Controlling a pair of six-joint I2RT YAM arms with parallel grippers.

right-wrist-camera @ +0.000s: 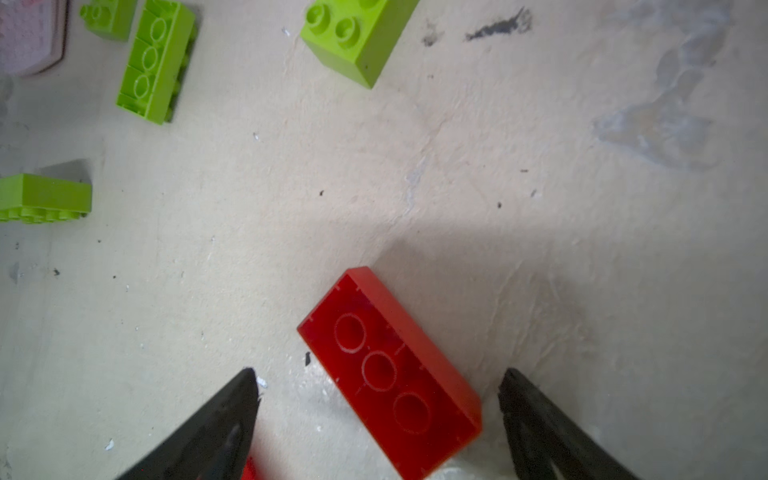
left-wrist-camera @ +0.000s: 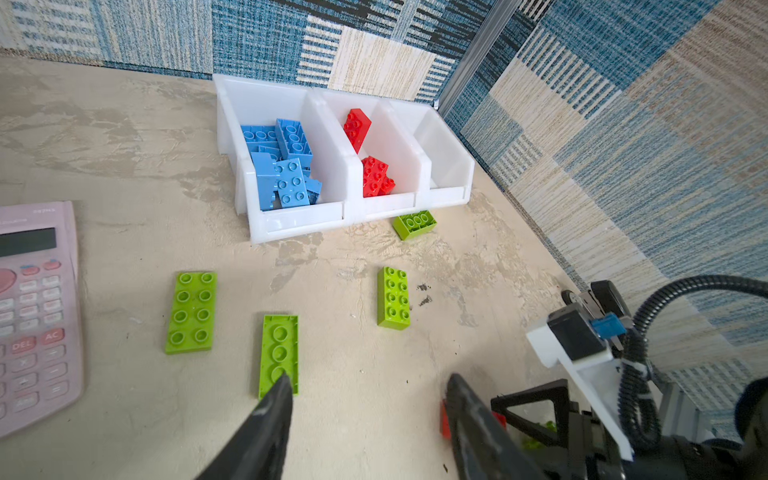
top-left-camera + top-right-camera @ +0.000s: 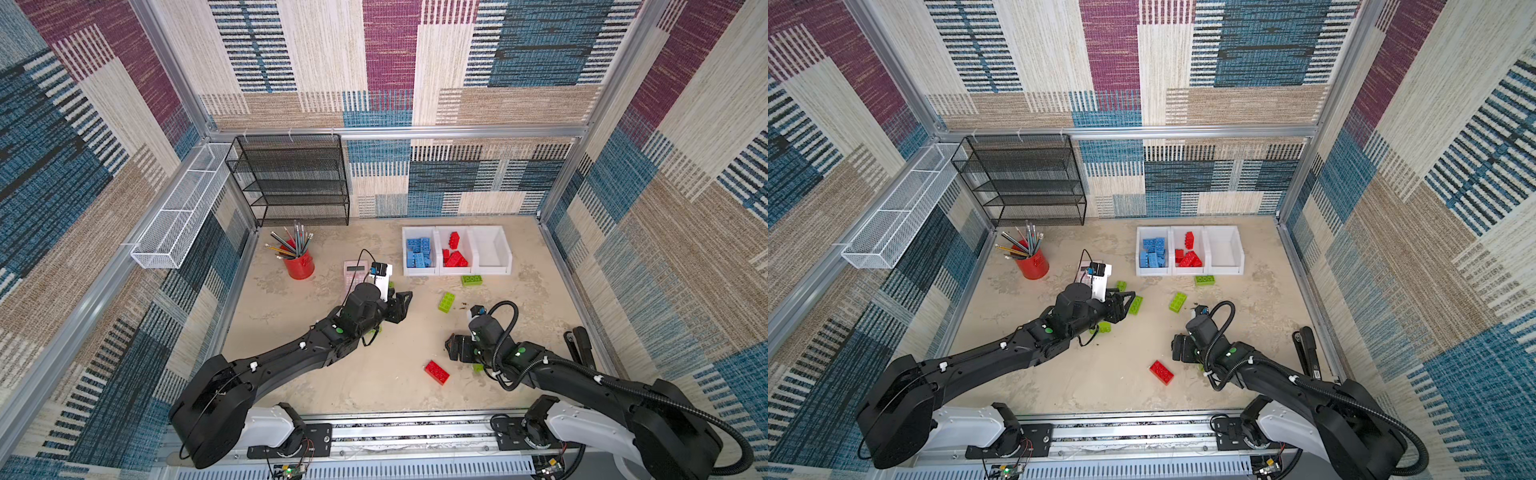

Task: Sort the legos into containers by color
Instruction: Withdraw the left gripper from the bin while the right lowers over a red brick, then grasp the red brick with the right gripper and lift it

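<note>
**Top views.** In both top views, three joined white bins (image 3: 457, 272) stand at the back right of the table (image 3: 316, 374). Blue bricks (image 3: 419, 252) lie in the left bin and red bricks (image 3: 455, 254) in the middle one. Green bricks (image 3: 1177, 302) lie scattered on the table in front of the bins. The left claw (image 3: 1126, 305) hangs mid-table beside a pink calculator (image 3: 355, 272), its fingers apart. The right claw (image 3: 451, 347) sits low towards the front, just beside a lone red brick (image 3: 436, 372).

**Left wrist view.** The left claw's two dark fingers (image 2: 270, 415) stand partly spread and hold nothing. One tip overlaps the end of an upturned green brick (image 2: 279, 353), though I cannot tell whether it touches. Three more green ones lie near, one of them just in front of the bins. The sorted blue and red piles show clearly in their bins.

**Right wrist view.** The right claw's fingers (image 1: 216, 432) gape wide. The red brick lies hollow side up on the table between the tips, clear of both. Four green bricks lie well beyond it.
</note>
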